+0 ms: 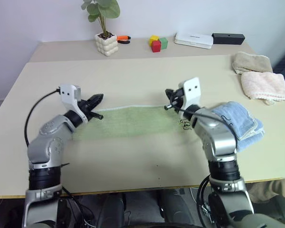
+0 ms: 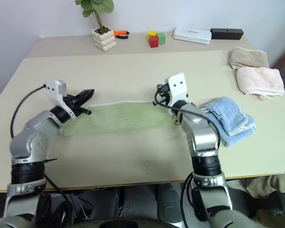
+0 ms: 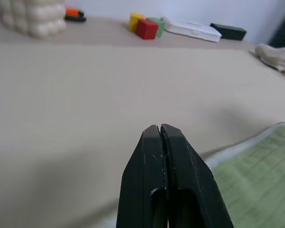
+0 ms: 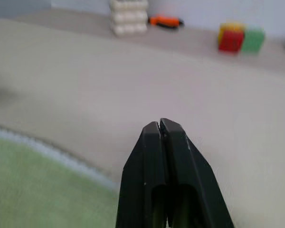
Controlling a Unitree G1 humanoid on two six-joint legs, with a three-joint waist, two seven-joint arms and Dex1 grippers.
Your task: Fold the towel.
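Towel [image 1: 128, 121], pale green, lies folded in half lengthwise across the near middle of the table [image 1: 133, 76], between the two arms. The left gripper [image 1: 98, 99] and right gripper [image 1: 168, 96] each hover over one far corner of it, fingers pressed together and gripping nothing. Farther back, a potted plant [image 1: 104, 28], coloured blocks [image 1: 157, 43] and a white box [image 1: 194, 40] line the far edge.

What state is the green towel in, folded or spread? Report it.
Folded: the towel lies as one flat, long strip on the table, doubled over lengthwise.
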